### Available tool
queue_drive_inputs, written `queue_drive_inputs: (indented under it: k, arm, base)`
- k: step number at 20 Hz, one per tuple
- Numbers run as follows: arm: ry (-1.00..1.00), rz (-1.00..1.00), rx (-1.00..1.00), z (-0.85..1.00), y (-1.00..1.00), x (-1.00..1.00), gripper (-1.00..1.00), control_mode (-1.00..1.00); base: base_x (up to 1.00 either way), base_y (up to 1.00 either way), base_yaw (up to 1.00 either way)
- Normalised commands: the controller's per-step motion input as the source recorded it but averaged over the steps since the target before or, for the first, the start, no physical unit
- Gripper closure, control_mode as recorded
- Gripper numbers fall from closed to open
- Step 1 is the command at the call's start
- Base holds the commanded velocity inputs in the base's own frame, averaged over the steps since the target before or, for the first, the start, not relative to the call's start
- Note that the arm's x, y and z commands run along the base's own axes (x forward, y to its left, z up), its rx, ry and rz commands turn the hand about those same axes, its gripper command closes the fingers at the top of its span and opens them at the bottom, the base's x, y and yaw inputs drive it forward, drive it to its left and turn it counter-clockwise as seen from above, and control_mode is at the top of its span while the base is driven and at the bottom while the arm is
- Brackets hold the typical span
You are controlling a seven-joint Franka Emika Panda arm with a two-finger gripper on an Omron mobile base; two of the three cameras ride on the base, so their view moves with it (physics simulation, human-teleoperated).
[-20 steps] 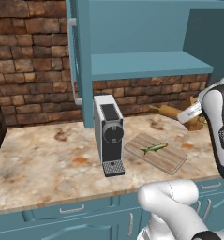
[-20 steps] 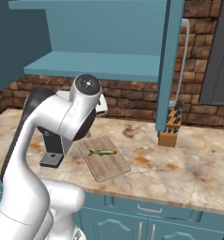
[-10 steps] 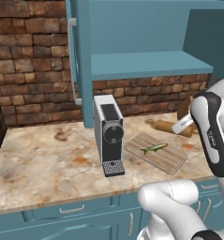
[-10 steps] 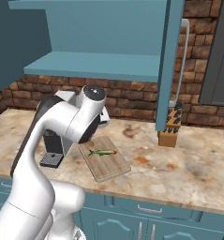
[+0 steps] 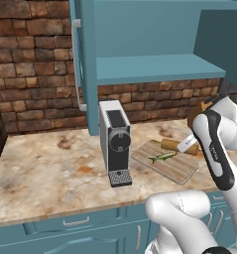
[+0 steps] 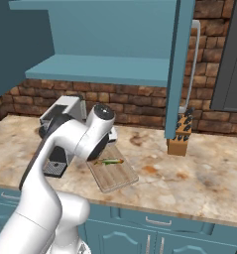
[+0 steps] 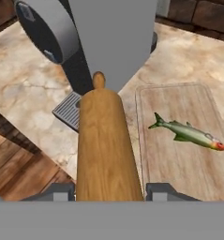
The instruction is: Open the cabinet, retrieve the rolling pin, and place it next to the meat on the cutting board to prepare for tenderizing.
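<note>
My gripper point(image 7: 111, 192) is shut on the rolling pin point(image 7: 106, 150), a light brown wooden cylinder with its knob pointing at the coffee machine. The pin hangs just over the counter along one long edge of the cutting board point(image 7: 179, 159). On that board lies the meat point(image 7: 188, 132), a slim greenish fish-like piece, apart from the pin. From the left base view the rolling pin point(image 5: 173, 145) sits low over the far edge of the cutting board point(image 5: 172, 166), behind the meat point(image 5: 162, 157), and my hand is in plain sight. The cabinet point(image 5: 159, 67) stands open above.
A grey coffee machine point(image 5: 115, 141) stands on the counter left of the board, its drip tray point(image 7: 69, 110) close to the pin's end. The open cabinet door point(image 5: 85, 64) hangs over it. A knife block point(image 6: 180, 141) stands to the right by the brick wall.
The arm has come down with the rolling pin, from mid-air near the back wall to just over the far edge of the cutting board. The grip has not changed.
</note>
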Motion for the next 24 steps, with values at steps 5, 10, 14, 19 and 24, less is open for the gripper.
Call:
queue_drive_inputs:
  k: [5, 10, 14, 19, 24]
  arm:
    - [0.04, 0.04, 0.0, -0.45, -0.01, 0.07, 1.0, -1.0]
    - [0.08, 0.06, 0.0, -0.3, -0.13, 0.11, 1.0, -1.0]
    - [0.08, 0.06, 0.0, -0.12, -0.24, 0.28, 1.0, -1.0]
    - [0.03, 0.07, 0.0, -0.17, -0.23, 0.23, 1.0, -1.0]
    - [0.0, 0.08, 0.0, -0.23, -0.21, 0.18, 1.0, -1.0]
  base:
    - [0.0, 0.0, 0.0]
    - [0.0, 0.0, 0.0]
    - [0.0, 0.0, 0.0]
    - [0.0, 0.0, 0.0]
    - [0.0, 0.0, 0.0]
